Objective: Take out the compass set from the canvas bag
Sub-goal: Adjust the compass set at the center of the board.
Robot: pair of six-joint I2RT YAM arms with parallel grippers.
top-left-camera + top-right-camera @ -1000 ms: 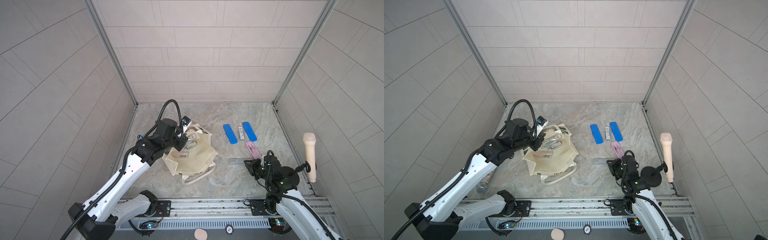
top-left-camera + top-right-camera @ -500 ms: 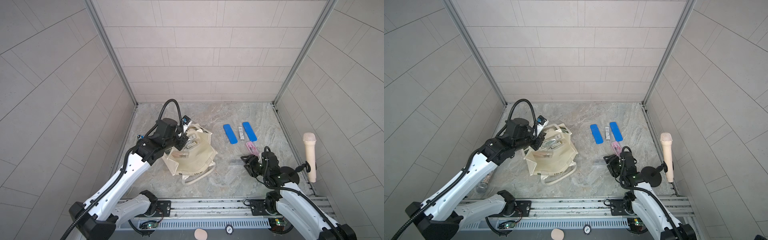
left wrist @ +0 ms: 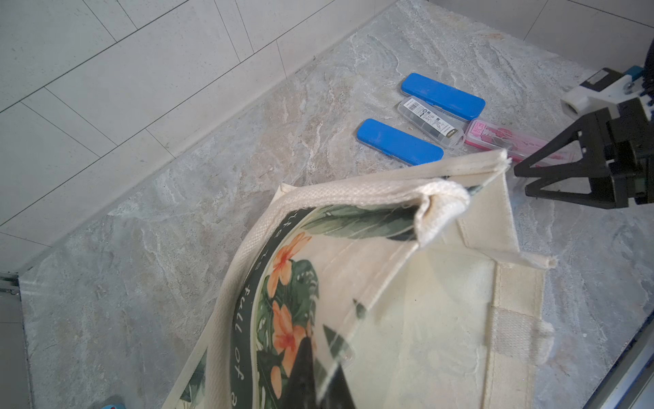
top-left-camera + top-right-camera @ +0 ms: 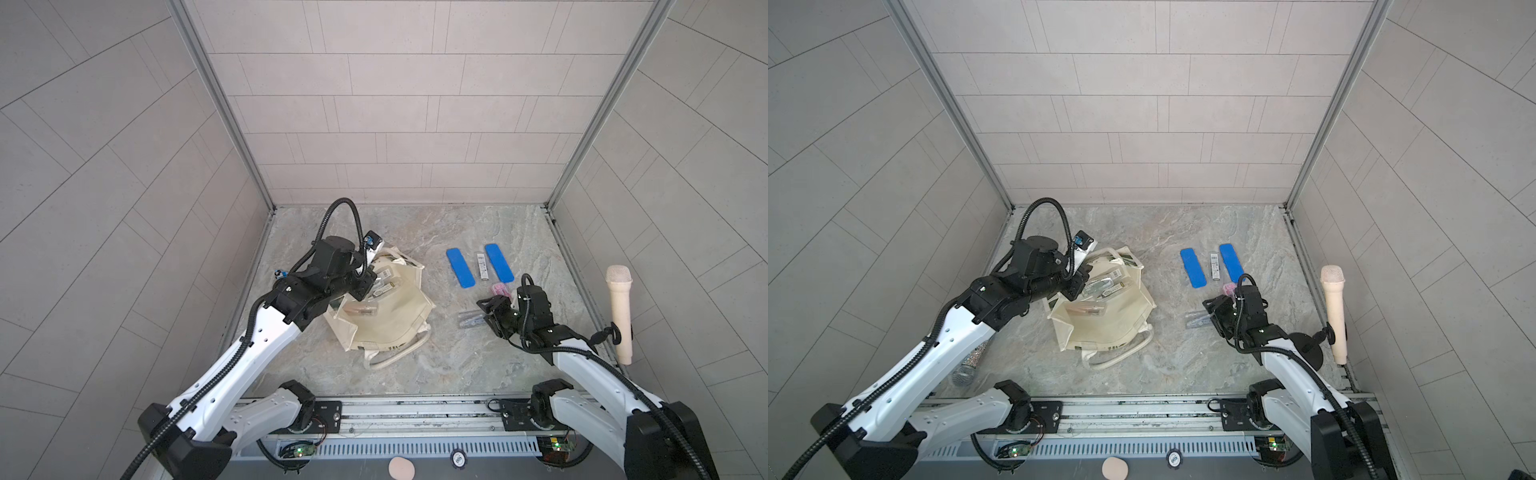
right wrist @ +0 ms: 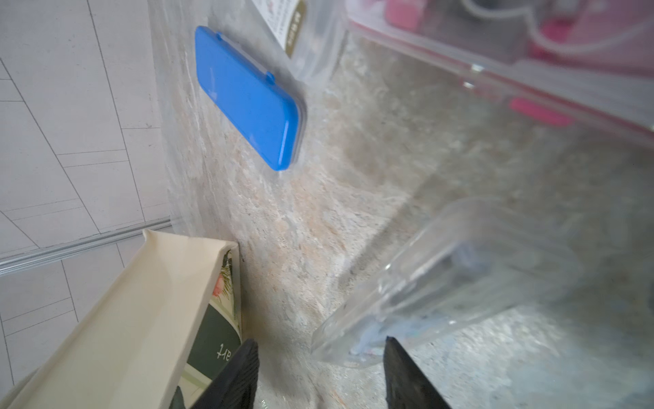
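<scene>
Since a second ago, our right gripper point(image 4: 484, 316) has spread its fingers and shifted a little to the left. The clear case point(image 4: 469, 320) that it was closed on has turned a little. Our left arm and the canvas bag point(image 4: 392, 332) have not moved.

The right fingers point(image 5: 403, 368) now stand apart. The end of the clear case lies between their tips, and we cannot see either finger touching it. The case rests flat on the marble table point(image 4: 436, 374), on the right half, well apart from the bag.

Our left gripper point(image 4: 358, 294) is closed tight on the cloth at the bag's left rim and holds that edge up. The bag sits left of centre with its mouth gaping upward. In the left wrist view, its outer side shows a green leaf print with orange flowers. Inside the bag we see more clear cases point(image 4: 380, 287) lying across one another.

Farther back on the right, two blue cases point(image 4: 460, 268) lie side by side with a labelled clear case point(image 4: 481, 266) between them. A pink case point(image 4: 498, 289) lies just on the near side of those, close by the right arm's wrist. A cream microphone point(image 4: 619, 307) stands upright on a holder by the right wall.
</scene>
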